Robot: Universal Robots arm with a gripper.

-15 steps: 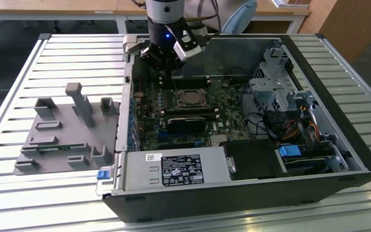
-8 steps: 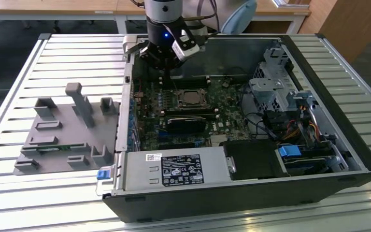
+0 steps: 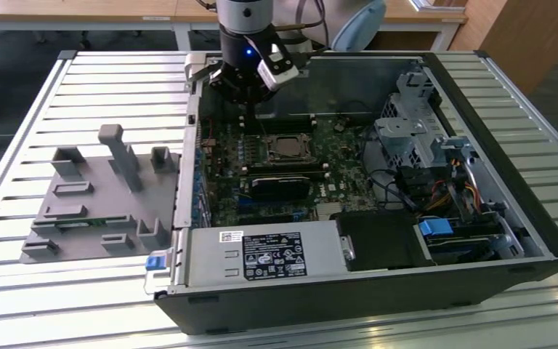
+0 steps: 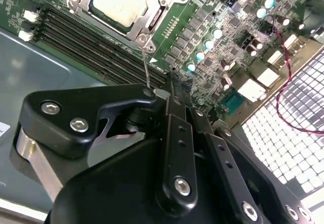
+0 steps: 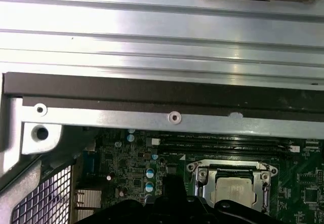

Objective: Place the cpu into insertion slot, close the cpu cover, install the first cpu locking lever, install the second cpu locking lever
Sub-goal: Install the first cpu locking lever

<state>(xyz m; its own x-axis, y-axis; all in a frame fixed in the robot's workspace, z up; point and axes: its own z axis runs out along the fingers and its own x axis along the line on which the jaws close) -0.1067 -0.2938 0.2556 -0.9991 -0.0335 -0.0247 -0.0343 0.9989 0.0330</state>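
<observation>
On the exterior view's left, a grey fixture tray [image 3: 85,211] lies on the slatted table beside the open computer case [image 3: 357,298], and no chip shows on it. Further right, over the far part of the case, hangs the gripper [image 3: 248,93]. A thin wire locking lever [image 3: 250,120] runs from it down toward the socket. In the second wrist view the locking lever [image 4: 146,64] rises from a corner of the socket frame and ends right at the gripper [image 4: 154,95], touching it. Whether the gripper is clamped on the wire or only hooked against it, I cannot tell.

Just right of that, on the green circuit board [image 3: 347,182], the cpu [image 4: 121,1] sits in the insertion slot [image 5: 230,167], pale face up. The cpu cover [image 4: 149,21] lies flat around it, so the first two steps look done. The raised lever is judged not yet locked down. The other lever's state I cannot make out.
</observation>
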